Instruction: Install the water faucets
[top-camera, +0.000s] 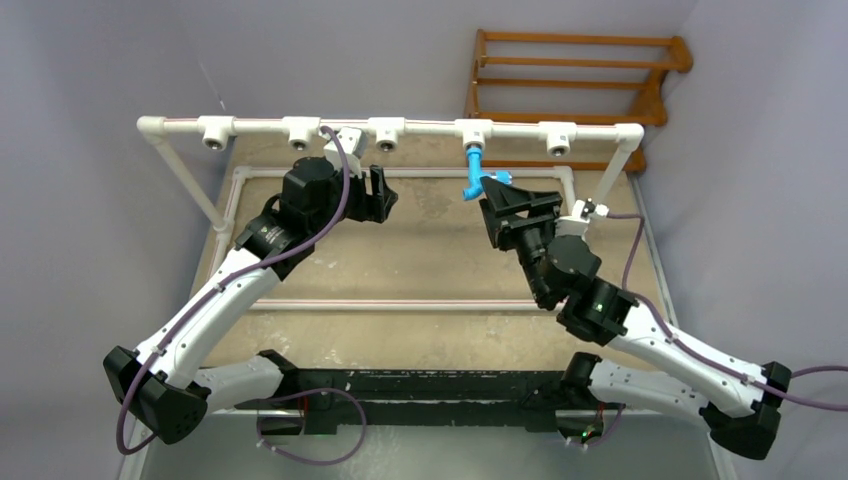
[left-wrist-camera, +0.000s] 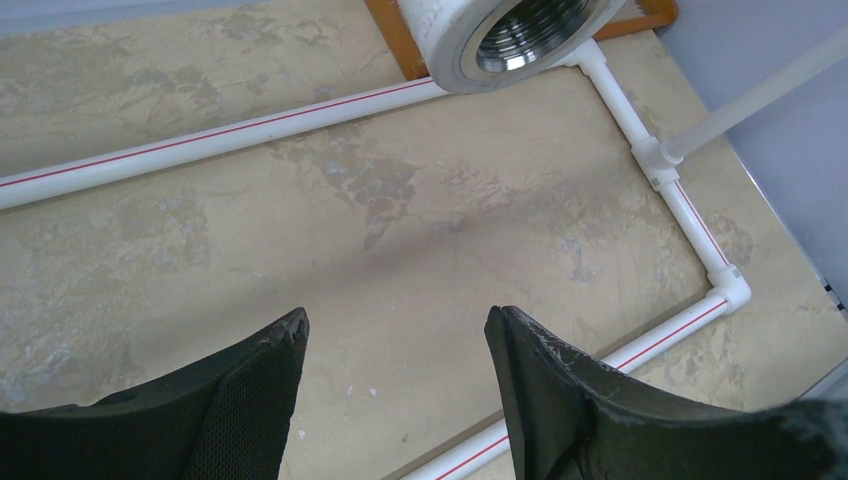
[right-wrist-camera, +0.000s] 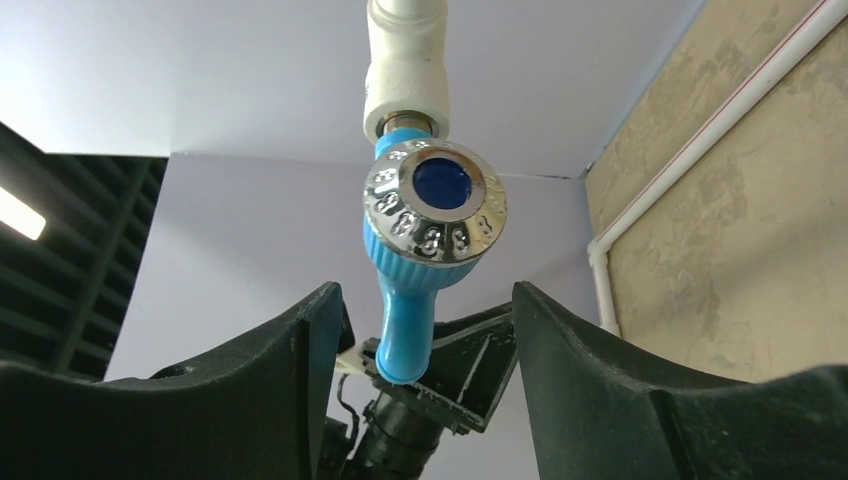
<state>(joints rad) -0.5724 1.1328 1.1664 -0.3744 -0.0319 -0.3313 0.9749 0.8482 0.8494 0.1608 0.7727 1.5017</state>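
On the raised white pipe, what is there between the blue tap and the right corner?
One white tee fitting, its socket empty, between the blue tap and the corner elbow. The top view shows it.

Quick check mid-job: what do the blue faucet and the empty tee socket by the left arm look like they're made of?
Faucet: body looks like glossy blue plastic, uniform colour with soft highlights; its knob rim is mirror-bright, chrome-plated or metal, can't tell which. Tee socket: matte white plastic outside, with a shiny ribbed metal-looking thread insert inside.
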